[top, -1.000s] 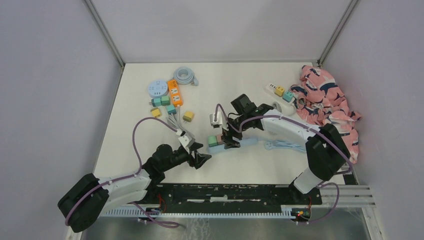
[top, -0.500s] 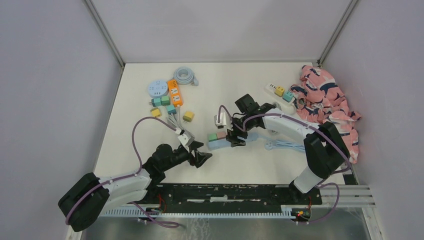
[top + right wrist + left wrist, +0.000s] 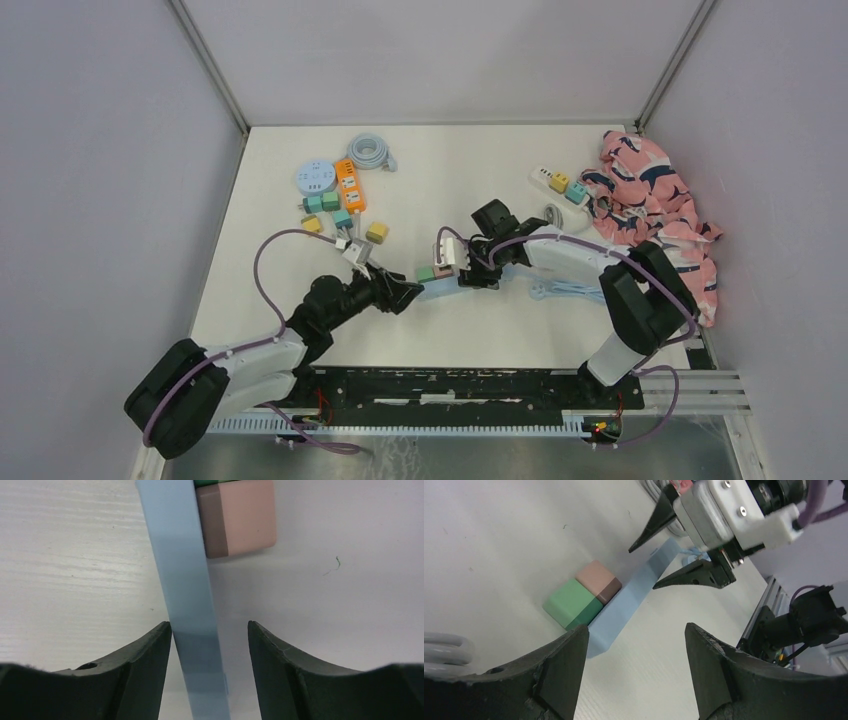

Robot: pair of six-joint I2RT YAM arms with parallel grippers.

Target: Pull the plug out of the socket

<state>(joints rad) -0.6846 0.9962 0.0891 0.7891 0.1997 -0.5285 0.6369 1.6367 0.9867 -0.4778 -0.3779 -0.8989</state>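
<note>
Blue socket strip (image 3: 624, 605), pink plug (image 3: 596, 577) and green plug (image 3: 571, 602) at its 9 o'clock end. Right gripper (image 3: 209, 627) spread astride strip; left gripper (image 3: 636, 630) spread. Open table (image 3: 480, 330) at 6 o'clock.

Pale blue flat power strip (image 3: 624, 605): its end lies just ahead of the left gripper (image 3: 635, 629), whose fingers are spread with a free gap between them. A green cube plug (image 3: 571, 605) and a pink cube plug (image 3: 599, 580) project from the strip's far side. The right gripper (image 3: 209, 626), fingers parted, straddles the strip just beside the pink plug and blocks that approach. The white table (image 3: 499, 540) beyond the plugs is bare.
</note>
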